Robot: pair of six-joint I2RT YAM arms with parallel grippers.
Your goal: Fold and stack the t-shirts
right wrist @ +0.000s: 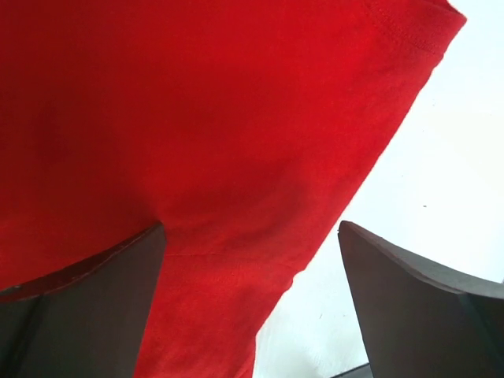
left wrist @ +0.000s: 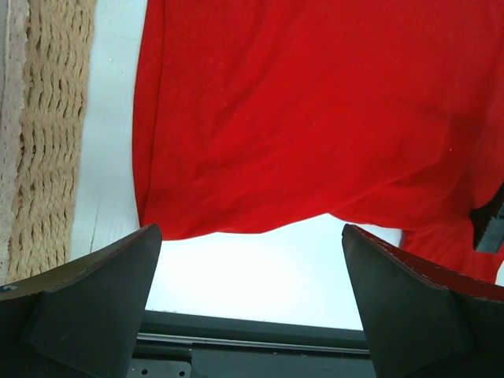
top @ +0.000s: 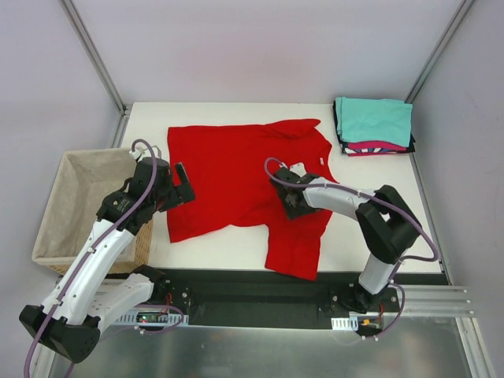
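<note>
Top external: red t-shirt (top: 228, 177) lies unfolded mid-tabletop (top: 213, 250); left gripper (top: 183, 183) and right gripper (top: 290, 206) are released; folding likely starts by pinching its edges.

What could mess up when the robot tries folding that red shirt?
The left gripper, open, faces mostly bare table at the hem of the red shirt, so it might close on nothing. The open right gripper sits over a sleeve seam and might bunch the cloth. The shirt lies crooked, so the fold may come out uneven.
</note>
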